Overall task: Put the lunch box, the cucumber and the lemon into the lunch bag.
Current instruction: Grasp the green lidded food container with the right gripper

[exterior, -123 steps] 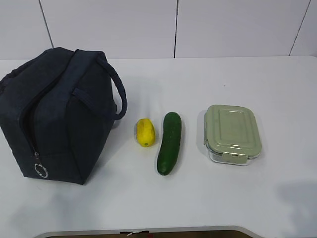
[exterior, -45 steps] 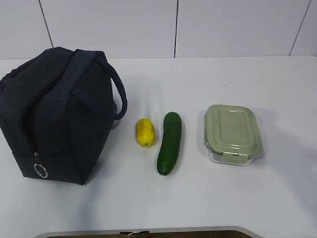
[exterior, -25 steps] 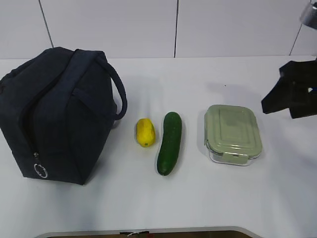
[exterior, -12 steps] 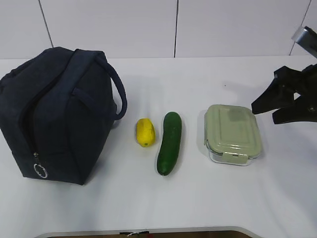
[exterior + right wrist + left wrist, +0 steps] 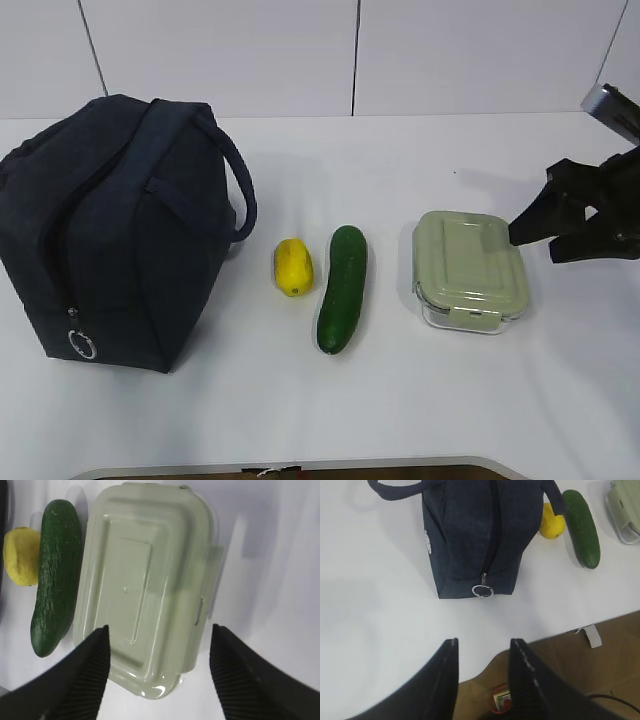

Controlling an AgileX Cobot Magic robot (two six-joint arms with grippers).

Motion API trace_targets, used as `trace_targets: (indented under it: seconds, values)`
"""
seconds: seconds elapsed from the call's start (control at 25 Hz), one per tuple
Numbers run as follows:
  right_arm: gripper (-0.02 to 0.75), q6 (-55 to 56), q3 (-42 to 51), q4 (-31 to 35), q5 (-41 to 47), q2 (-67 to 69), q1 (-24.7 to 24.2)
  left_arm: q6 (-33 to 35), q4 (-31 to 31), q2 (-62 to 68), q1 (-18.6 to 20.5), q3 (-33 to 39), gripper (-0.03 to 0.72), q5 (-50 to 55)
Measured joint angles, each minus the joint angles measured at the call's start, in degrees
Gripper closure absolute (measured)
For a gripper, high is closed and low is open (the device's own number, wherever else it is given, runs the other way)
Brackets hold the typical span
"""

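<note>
Exterior: right gripper has come in from the right edge, jaws open, now just right of the lunch box; cucumber and lemon unmoved on the tabletop.

Left wrist: left gripper jaws open, empty, lunch bag ahead, zipper looks closed.

Right wrist: jaws open above and just right of the box, not touching.

lunch box: top, right side free | left: cucumber near, narrow gap
</note>
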Motion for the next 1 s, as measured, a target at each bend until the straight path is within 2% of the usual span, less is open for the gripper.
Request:
trace_targets:
  seconds: [0.72, 1.0]
  values:
    - [0.241, 0.8, 0.0, 1.8, 2.9, 3.1, -0.3, 0.0, 0.0, 0.0, 0.0, 0.0, 0.446, 1.6]
    - [0.241, -1.2, 0.0, 2.6, 4.7, 3.3, -5.3, 0.0, 0.2, 0.0, 0.0, 0.0, 0.446, 3.6]
